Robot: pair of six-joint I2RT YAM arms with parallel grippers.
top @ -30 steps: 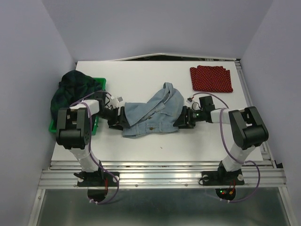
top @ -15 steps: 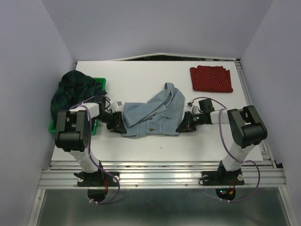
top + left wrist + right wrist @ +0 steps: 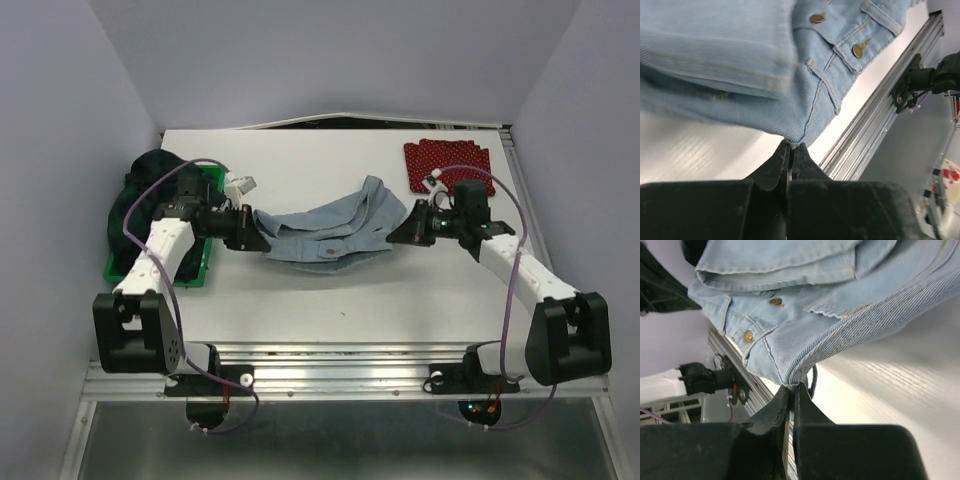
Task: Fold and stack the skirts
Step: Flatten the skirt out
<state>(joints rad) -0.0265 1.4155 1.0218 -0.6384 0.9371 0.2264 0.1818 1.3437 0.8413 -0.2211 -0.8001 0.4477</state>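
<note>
In the middle of the surface [image 3: 350, 300], the denim skirt [image 3: 325, 228] is stretched between the two hands, light blue-grey and bunched in loose folds. Its middle sags toward the near edge. Whether its lowest fold touches the surface cannot be told.

At the skirt's left end, the left hand [image 3: 252, 232] is clenched on a corner of the cloth. In the left wrist view the two fingers are pressed together on a stitched hem corner. Two brass buttons [image 3: 816, 18] and a belt loop sit just above that corner.

At the skirt's right end, the right hand [image 3: 405, 228] is likewise clenched on the denim. In its wrist view the fingers pinch a seamed corner, with a small loop of cloth hanging beside them.

Both arms reach inward toward the skirt from either side.

Behind and to the right of the denim skirt, the red skirt [image 3: 450, 168] with white dots lies folded flat on the surface. It is near the right arm's wrist but apart from the denim.

To the left of the denim skirt, the plaid skirt [image 3: 150, 190] is heaped in and over a green bin [image 3: 195, 268].

In front of the denim skirt, a metal rail [image 3: 350, 372] runs along the near edge.
</note>
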